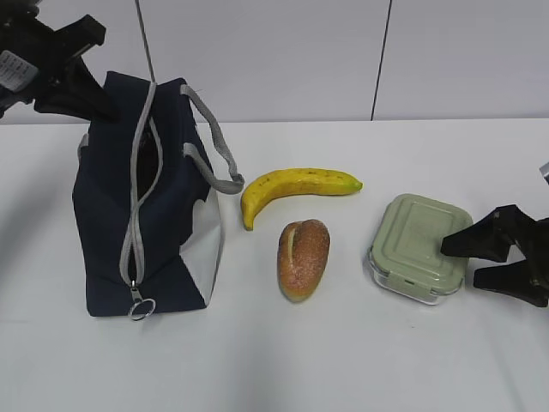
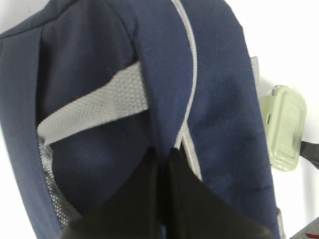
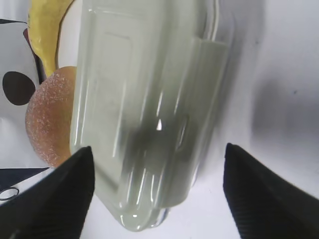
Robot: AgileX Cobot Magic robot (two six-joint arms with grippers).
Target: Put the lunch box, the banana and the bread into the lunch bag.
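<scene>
So you're looking at the white table [image 1: 360, 360] with the lunch bag [image 1: 111, 223] standing upright on its left side, zipper [image 1: 135, 225] running down the front and partly undone near the top, ring pull [image 1: 141, 307] hanging at the bottom. Your left gripper [image 2: 166, 158] is sitting up at the bag's top edge with its jaws pressed together, pinching the navy fabric beside the zipper. Over on the right, the lunch box [image 1: 420, 249] is resting flat on the table, lid on. Your right gripper [image 3: 159, 172] is hovering with its fingers spread wide on either side of the box's near end, not squeezing it. The banana [image 1: 292, 190] is lying between bag and box, and the bread [image 1: 304, 257] is sitting just in front of it.
</scene>
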